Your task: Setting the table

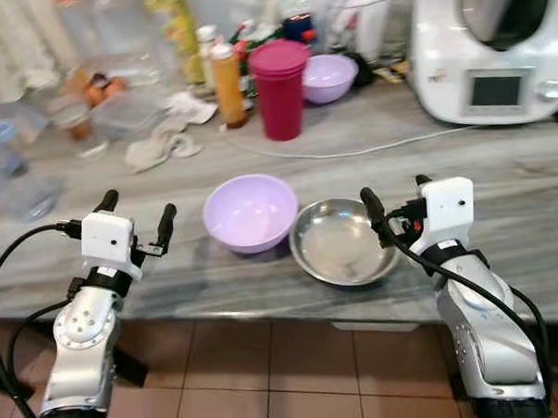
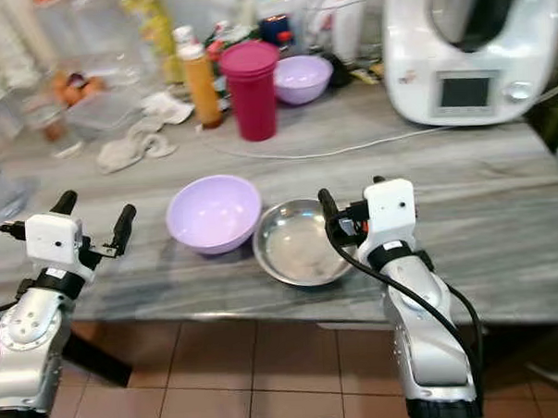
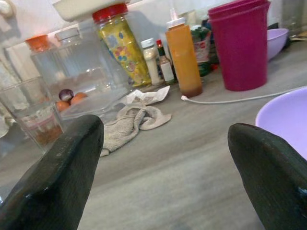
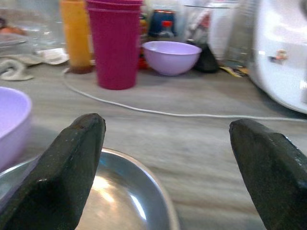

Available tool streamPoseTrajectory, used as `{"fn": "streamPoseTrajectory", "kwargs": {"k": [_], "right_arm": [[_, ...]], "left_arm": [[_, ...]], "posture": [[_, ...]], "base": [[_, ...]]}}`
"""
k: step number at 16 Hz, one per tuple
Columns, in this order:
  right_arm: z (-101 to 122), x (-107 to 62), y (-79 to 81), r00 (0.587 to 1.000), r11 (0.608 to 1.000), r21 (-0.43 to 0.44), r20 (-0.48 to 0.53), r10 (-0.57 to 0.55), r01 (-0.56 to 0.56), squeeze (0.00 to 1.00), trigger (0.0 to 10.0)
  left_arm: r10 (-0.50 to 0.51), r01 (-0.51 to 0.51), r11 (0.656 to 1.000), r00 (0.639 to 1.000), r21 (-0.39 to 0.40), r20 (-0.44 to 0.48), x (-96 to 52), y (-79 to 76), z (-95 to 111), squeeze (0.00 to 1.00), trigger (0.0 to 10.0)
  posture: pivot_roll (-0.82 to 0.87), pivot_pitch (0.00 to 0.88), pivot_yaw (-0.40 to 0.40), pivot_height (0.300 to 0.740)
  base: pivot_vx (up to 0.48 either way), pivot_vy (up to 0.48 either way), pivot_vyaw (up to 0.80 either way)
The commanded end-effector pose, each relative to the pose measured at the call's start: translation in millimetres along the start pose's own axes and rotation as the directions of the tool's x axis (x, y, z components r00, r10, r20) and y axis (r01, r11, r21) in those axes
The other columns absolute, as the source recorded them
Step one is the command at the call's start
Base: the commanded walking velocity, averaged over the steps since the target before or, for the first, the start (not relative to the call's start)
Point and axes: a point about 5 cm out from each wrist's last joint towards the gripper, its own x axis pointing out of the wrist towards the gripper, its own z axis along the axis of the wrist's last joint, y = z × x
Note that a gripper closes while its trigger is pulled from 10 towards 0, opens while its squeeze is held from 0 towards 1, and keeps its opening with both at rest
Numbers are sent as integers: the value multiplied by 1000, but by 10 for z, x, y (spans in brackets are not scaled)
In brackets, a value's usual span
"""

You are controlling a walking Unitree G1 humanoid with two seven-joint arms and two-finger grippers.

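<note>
The lilac bowl (image 1: 249, 211) and steel bowl (image 1: 343, 240) sit touching near the table (image 1: 500, 176) front edge, within reach. Left end effector (image 1: 137, 214) and right end effector (image 1: 393, 197) flank them, fingers spread, empty, likely poised to grasp.

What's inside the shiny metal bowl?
Nothing that I can see. The metal bowl looks empty, just bright reflections on its bottom. The right gripper hangs open over its rim, hiding a small part of that edge. The purple bowl beside it looks empty too.
</note>
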Motion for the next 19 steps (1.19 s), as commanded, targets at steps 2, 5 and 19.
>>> {"fn": "streamPoseTrajectory", "kwargs": {"k": [2, 5, 19], "right_arm": [[41, -28, 29, 999, 1000, 14, 34, -19, 18, 0, 10000], [40, -29, 76, 999, 1000, 21, 38, -15, 15, 0, 10000], [26, 2, 84, 999, 999, 34, 40, -26, 25, 0, 10000]], "left_arm": [[75, -75, 997, 996, 0, -39, 18, -34, -43, 0, 10000], [105, -105, 994, 993, -13, -49, 40, -82, -40, 0, 10000], [122, -124, 992, 990, -20, -64, 97, -160, -21, 0, 10000]], "posture": [[-235, 68, 82, 740], [-234, 66, 83, 740], [-237, 63, 82, 740]], "base": [[0, 0, -619], [0, 0, 0], [-188, 0, 0]]}}
